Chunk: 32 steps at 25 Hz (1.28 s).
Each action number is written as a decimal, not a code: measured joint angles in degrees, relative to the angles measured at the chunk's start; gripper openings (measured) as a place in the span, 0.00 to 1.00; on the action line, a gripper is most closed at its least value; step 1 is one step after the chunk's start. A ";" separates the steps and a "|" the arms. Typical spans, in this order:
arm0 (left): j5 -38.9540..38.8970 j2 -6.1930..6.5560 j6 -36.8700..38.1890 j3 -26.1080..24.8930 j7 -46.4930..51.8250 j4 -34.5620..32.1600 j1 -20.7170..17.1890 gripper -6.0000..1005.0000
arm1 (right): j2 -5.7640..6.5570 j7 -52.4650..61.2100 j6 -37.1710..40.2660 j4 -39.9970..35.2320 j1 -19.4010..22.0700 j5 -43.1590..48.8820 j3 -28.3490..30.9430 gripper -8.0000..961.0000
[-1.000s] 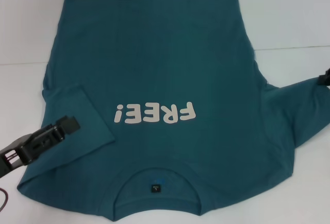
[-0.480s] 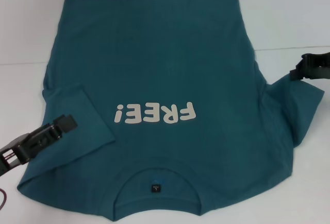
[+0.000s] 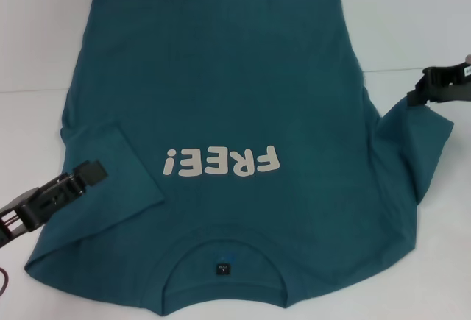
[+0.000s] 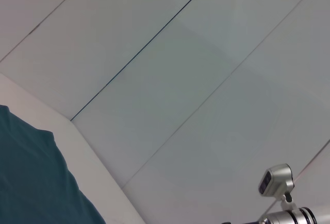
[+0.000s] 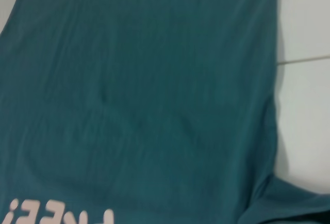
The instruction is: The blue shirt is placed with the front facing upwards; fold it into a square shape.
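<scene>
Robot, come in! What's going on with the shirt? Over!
Right pincer shut on sleeve. Left pincer over folded sleeve. Teal-blue cotton T-shirt flat, front up. Nothing blocking.

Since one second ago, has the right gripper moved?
Yes. The right gripper has lifted the right sleeve of the blue shirt and carried it inward, toward the "FREE!" lettering, which stayed in place.

The left pincer (image 3: pixel 90 173) reaches in low over the folded-in sleeve of the blue shirt (image 3: pixel 221 99), fingers close together. The right pincer (image 3: pixel 419 93) grips that shirt's other sleeve edge, lifting it.
</scene>
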<state>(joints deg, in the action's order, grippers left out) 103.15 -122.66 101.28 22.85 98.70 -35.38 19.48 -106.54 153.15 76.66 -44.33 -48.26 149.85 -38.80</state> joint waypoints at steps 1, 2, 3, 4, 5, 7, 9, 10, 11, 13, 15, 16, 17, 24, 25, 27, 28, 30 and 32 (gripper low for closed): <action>0.00 -0.04 0.00 0.00 0.00 0.02 0.01 0.72 | 0.00 0.27 -0.29 -0.25 0.01 0.19 0.04 0.02; 0.00 -0.09 0.00 0.00 0.00 0.04 0.01 0.72 | 0.02 0.51 -0.60 -0.50 0.01 0.43 0.09 0.02; 0.00 -0.13 -0.01 -0.02 0.00 0.05 0.00 0.72 | 0.02 0.66 -0.83 -0.62 -0.02 0.58 0.12 0.02; 0.00 -0.16 -0.02 -0.03 0.00 0.05 -0.01 0.72 | 0.03 0.74 -1.01 -0.71 -0.12 0.65 0.14 0.02; 0.00 -0.16 -0.02 -0.03 0.00 0.05 -0.01 0.72 | 0.03 0.77 -1.25 -0.79 -0.28 0.68 0.14 0.02; 0.00 -0.21 -0.06 -0.09 0.00 0.05 -0.04 0.72 | 0.00 0.78 -1.87 -0.85 -0.75 0.69 0.14 0.02; 0.00 -0.21 -0.06 -0.09 0.00 0.05 -0.05 0.72 | -0.03 0.97 -2.44 -0.92 -1.21 0.70 0.10 0.02; 0.00 -0.21 -0.06 -0.09 0.00 0.06 -0.05 0.72 | -0.05 1.16 -2.66 -0.96 -1.41 0.70 0.00 0.02; 0.00 -0.22 -0.06 -0.09 0.00 0.05 -0.05 0.72 | -0.12 1.33 -2.77 -0.97 -1.57 0.71 -0.13 0.02; 0.00 -0.27 -0.10 -0.10 0.00 0.05 -0.06 0.72 | -0.38 1.35 -2.65 -0.81 -1.93 0.71 -0.45 0.02; 0.01 -0.34 -0.29 -0.10 0.00 0.05 -0.06 0.72 | -0.74 1.22 -2.33 -0.30 -2.28 0.71 -1.29 0.02; 0.01 -0.37 -0.38 -0.09 0.00 0.05 -0.06 0.72 | -1.02 1.18 -2.05 0.30 -2.53 0.71 -2.58 0.02; 0.01 -0.38 -0.43 -0.09 0.00 0.05 -0.06 0.72 | -1.02 1.18 -2.05 0.30 -2.53 0.71 -2.58 0.02; 0.04 -0.38 -0.55 -0.09 0.00 0.05 -0.06 0.72 | -1.43 0.91 2.14 0.90 -2.21 0.70 -4.77 0.02; 0.04 -0.38 -0.57 -0.09 0.00 0.05 -0.06 0.72 | -1.42 0.87 2.77 0.77 -2.15 0.71 -4.71 0.02; 0.04 -0.38 -0.62 -0.09 0.00 0.05 -0.05 0.72 | -1.35 0.81 3.51 0.64 -2.15 0.71 -4.73 0.02; 0.04 -0.38 -0.62 -0.09 0.00 0.05 -0.05 0.72 | -1.31 0.79 3.68 0.60 -2.14 0.71 -4.76 0.02; 0.04 -0.39 -0.64 -0.09 0.00 0.05 -0.02 0.72 | -1.25 0.78 3.74 0.57 -2.10 0.79 -4.73 0.02; 0.04 -0.39 -0.65 -0.09 0.00 0.05 0.00 0.72 | -1.24 0.78 3.51 0.57 -2.06 0.85 -4.56 0.02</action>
<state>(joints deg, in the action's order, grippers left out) 103.19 -123.05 100.63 22.76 98.70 -35.33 19.47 -107.78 153.93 80.18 -43.76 -50.32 150.71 -43.36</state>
